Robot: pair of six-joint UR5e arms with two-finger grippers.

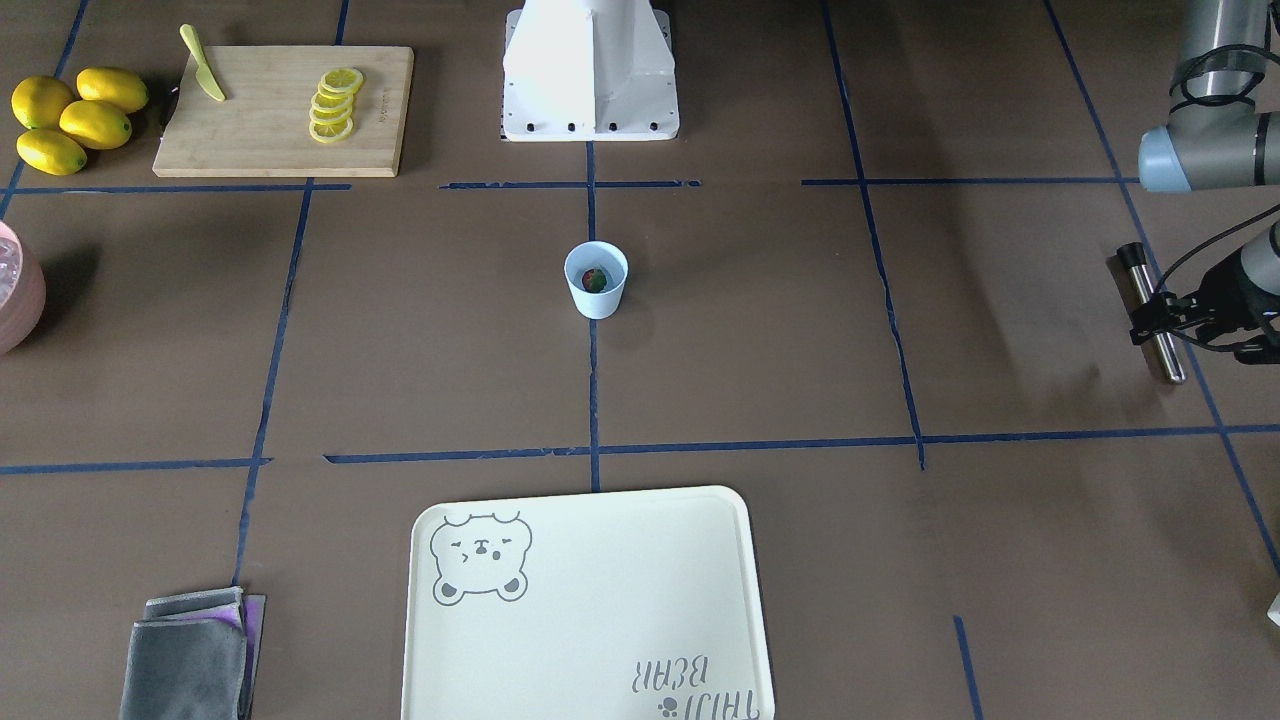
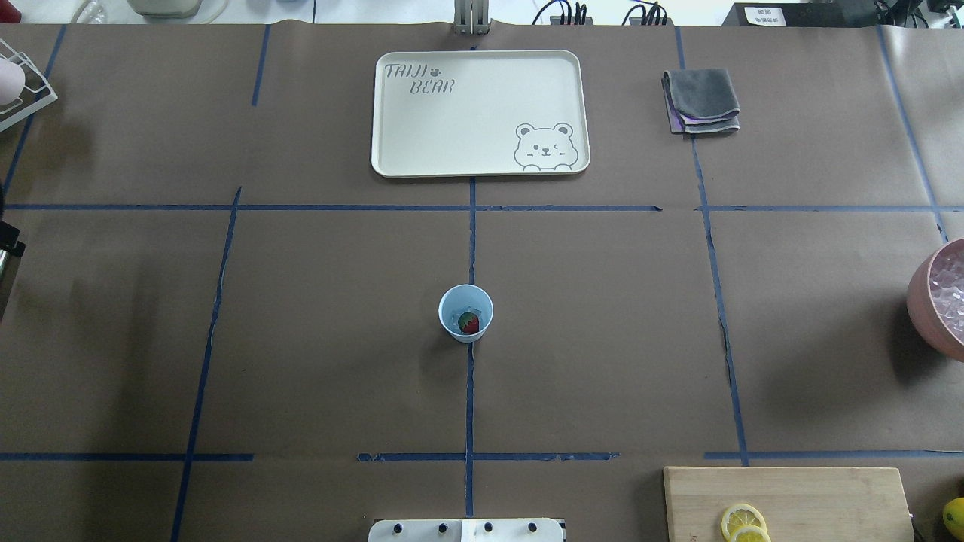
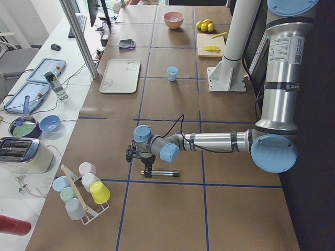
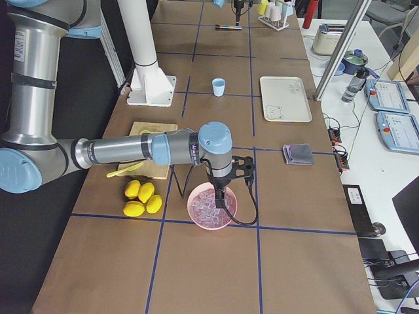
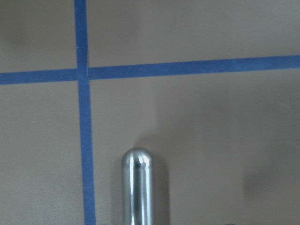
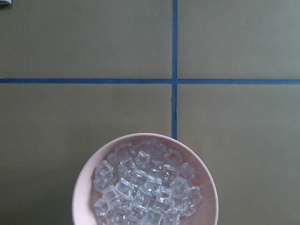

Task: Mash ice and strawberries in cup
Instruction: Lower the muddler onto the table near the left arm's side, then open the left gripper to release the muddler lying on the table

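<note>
1. Now, at the bottom centre of the front-facing view: cream tray (image 1: 600,640). Folded grey cloth (image 1: 190,660) at lower left.
2. Frame centre: cup (image 1: 596,295) upright on a blue tape line. The strawberry (image 1: 595,280) lies inside it, with faint glassy ice (image 2: 471,311) beside it.
3. Right edge: left gripper (image 1: 1150,322), fingers above a steel rod (image 1: 1168,350) lying level. They do not pinch it.
4. Right gripper (image 4: 219,190) shows in the side view only, hanging over a pink bowl (image 4: 196,219) of ice cubes (image 6: 145,187). Jaw state: open.
5. Upper left: cutting board (image 1: 270,120) with lemon slices (image 1: 335,105) and a knife (image 1: 203,65) on it. Lemons (image 1: 75,118) just beside it.
</note>
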